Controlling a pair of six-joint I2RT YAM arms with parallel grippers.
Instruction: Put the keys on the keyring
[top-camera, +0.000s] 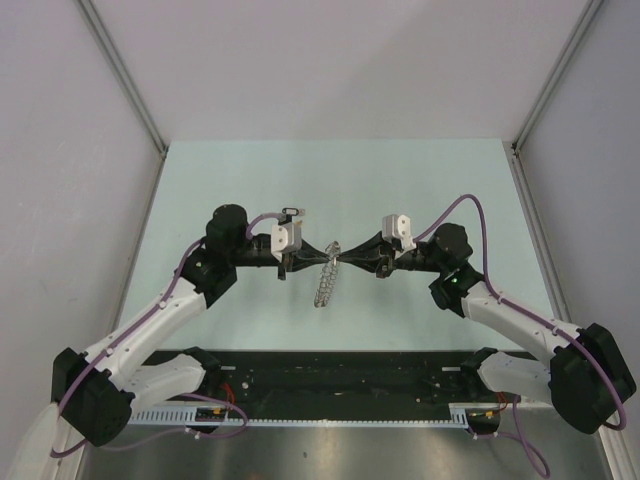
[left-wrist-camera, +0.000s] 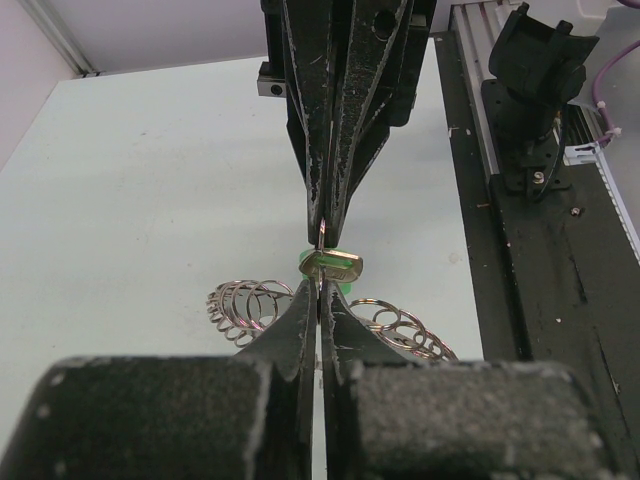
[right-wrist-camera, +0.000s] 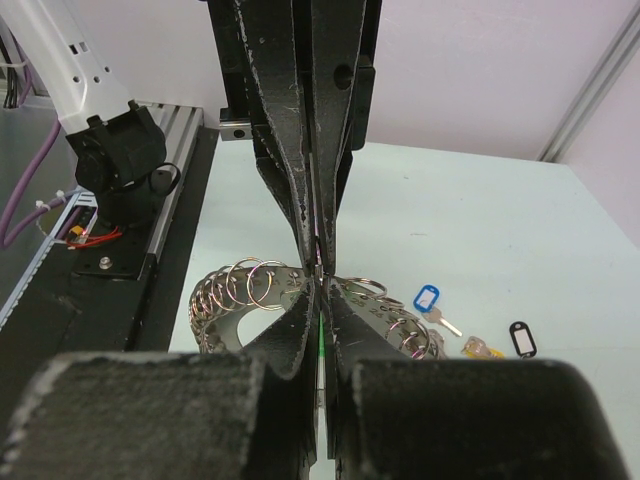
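Black left claw (top-camera: 326, 252) and right claw (top-camera: 344, 251) shut, tip to tip, mid-frame from above; silver beaded metal keyring (top-camera: 326, 282) drooping just below, over pale bench (top-camera: 230, 180). Left wrist: green-tagged small metal key (left-wrist-camera: 333, 265) at the tips. Right wrist: blue-tagged key (right-wrist-camera: 427, 298), yellow-tagged key (right-wrist-camera: 480, 347), black-tagged key (right-wrist-camera: 520, 338) lying lower right.

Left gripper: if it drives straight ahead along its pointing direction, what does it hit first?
The green-tagged key, right at its tips, then the right gripper almost tip to tip behind it. The left gripper has almost no free travel; the keyring looks lower, though depth is unclear.
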